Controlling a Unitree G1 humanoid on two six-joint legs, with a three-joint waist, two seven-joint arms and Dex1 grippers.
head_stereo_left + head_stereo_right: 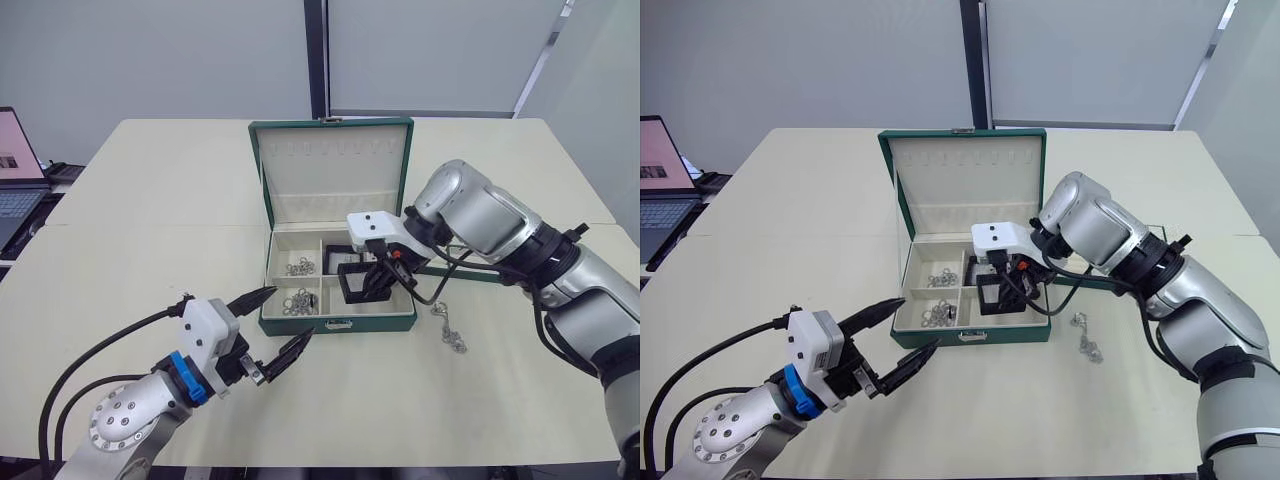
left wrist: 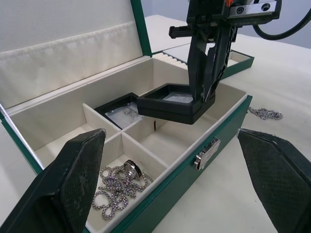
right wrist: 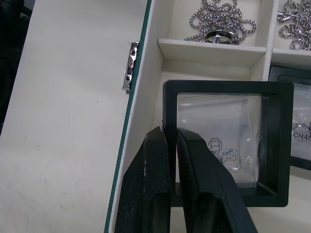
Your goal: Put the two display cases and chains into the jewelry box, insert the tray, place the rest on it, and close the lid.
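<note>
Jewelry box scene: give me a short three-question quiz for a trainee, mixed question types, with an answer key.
1. True or false: the hinged dark green lid is closed.
2. Which end effector holds a square black-framed display case?
A. left
B. right
3. Fill in: one loose silver chain lies on the ____, outside the dark green jewelry box.

Key: 1 false, it stands open. 2 B, over the front right compartment. 3 table.
</note>
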